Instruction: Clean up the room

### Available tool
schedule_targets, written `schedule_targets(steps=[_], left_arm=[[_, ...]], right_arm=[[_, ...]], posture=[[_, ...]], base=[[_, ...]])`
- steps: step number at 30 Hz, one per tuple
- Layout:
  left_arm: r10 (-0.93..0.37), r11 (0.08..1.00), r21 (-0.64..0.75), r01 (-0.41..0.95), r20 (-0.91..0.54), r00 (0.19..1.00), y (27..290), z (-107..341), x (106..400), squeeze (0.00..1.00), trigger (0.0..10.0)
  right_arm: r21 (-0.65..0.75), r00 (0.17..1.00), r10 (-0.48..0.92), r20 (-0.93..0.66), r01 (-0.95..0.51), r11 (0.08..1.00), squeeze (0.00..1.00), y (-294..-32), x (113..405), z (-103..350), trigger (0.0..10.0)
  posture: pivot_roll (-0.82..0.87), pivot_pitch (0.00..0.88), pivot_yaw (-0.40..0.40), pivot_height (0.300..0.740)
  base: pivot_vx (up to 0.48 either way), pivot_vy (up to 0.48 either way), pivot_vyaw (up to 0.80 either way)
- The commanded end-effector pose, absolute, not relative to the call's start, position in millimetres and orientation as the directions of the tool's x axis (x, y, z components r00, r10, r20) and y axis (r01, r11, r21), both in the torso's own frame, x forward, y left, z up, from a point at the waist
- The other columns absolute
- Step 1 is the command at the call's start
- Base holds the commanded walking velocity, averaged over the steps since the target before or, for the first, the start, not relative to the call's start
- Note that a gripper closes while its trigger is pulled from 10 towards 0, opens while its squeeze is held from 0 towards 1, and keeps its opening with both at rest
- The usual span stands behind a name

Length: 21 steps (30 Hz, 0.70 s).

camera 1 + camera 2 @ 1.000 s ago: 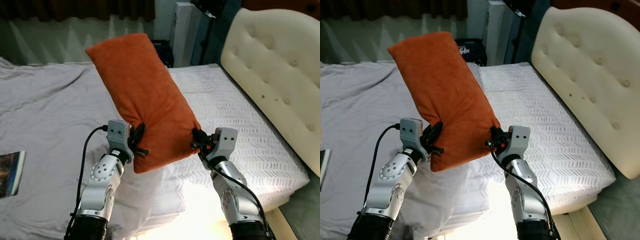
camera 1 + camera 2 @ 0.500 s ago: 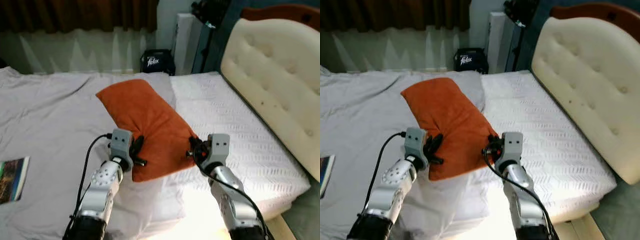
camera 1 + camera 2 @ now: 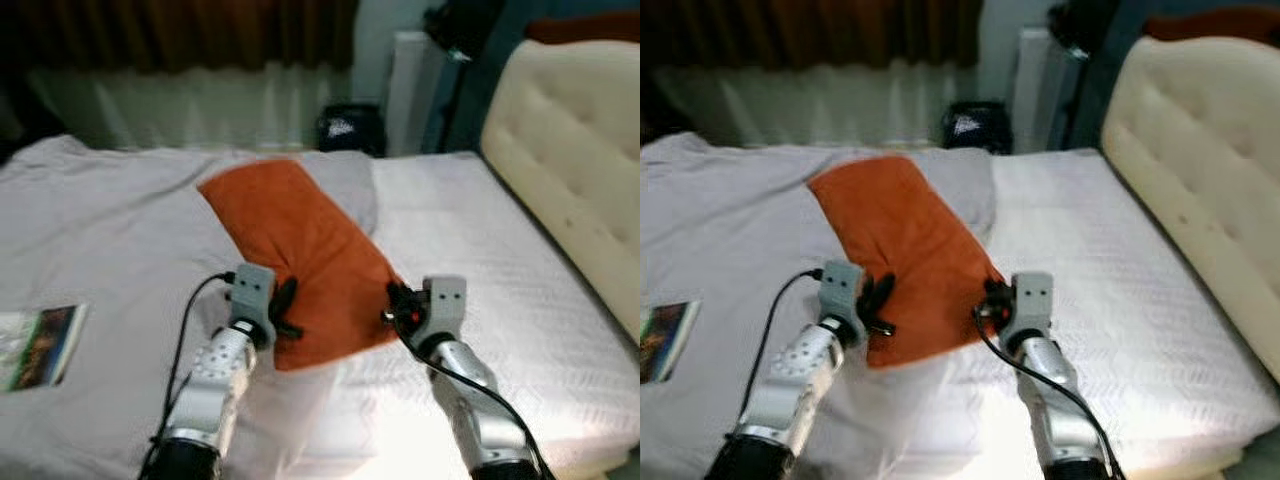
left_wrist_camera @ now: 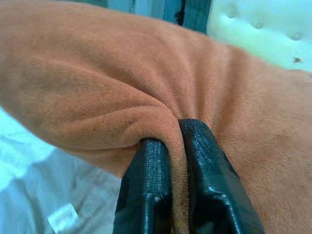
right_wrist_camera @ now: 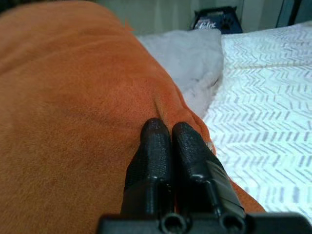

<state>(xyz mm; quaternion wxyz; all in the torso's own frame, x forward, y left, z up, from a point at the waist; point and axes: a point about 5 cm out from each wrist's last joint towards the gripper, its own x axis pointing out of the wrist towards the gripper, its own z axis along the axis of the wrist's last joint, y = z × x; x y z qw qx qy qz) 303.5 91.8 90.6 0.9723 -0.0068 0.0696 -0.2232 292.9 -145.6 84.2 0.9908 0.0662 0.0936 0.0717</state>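
Observation:
An orange cushion (image 3: pixel 296 255) is held above the bed, its far end toward the curtains and its near end between my two arms. My left gripper (image 3: pixel 283 312) is shut on the cushion's near left edge; the left wrist view has a fold of orange fabric (image 4: pixel 161 122) pinched between the black fingers (image 4: pixel 146 195). At the near right corner my right gripper (image 3: pixel 392 305) is shut on the cushion, its fingers (image 5: pixel 158 146) pressed together against the fabric (image 5: pixel 73 112).
The bed has a grey sheet (image 3: pixel 110 210) on the left and a white patterned cover (image 3: pixel 500 260) on the right. A cream tufted headboard (image 3: pixel 570 140) stands at the right. A magazine (image 3: pixel 40 345) lies at the left edge. A dark bag (image 3: pixel 348 128) sits by the curtains.
The cushion came down from being held up tilted to being held flatter above the bed. Both grippers keep their hold. The camera view has shifted and blurred a little.

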Motion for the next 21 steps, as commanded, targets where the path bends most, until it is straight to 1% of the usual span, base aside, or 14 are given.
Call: schedule_targets(steps=[1, 4, 13, 21], left_arm=[[-0.453, 0.890, 0.004, 0.456, -0.103, 0.886, 91.4, 96.6, 304.4, 0.00, 10.0], [-0.453, 0.890, -0.002, 0.455, -0.104, 0.885, 92.1, 95.7, 304.4, 0.00, 10.0], [-0.456, 0.889, -0.003, 0.459, -0.112, 0.883, 93.3, 93.8, 307.0, 0.00, 10.0], [-0.496, 0.867, -0.011, 0.498, -0.113, 0.861, 84.2, 93.3, 305.9, 0.00, 10.0]], right_arm=[[0.149, 0.982, 0.152, -0.115, -0.134, 0.980, 0.00, -139.1, 300.4, 100.3, 10.0], [0.147, 0.982, 0.156, -0.109, -0.139, 0.979, 0.00, -138.8, 300.2, 100.5, 10.0], [0.137, 0.982, 0.158, -0.105, -0.143, 0.980, 0.00, -138.0, 298.3, 99.4, 10.0], [0.139, 0.983, 0.146, -0.108, -0.131, 0.982, 0.00, -139.8, 298.1, 98.2, 10.0]], posture=[[-0.01, 0.000, -0.039, 0.740], [-0.01, 0.000, -0.040, 0.740], [-0.01, 0.000, -0.037, 0.740], [-0.02, 0.000, -0.027, 0.740]], base=[[0.000, 0.000, 0.00], [0.000, -0.095, 0.00], [0.000, -0.424, 0.00], [0.247, -0.409, 0.00]])
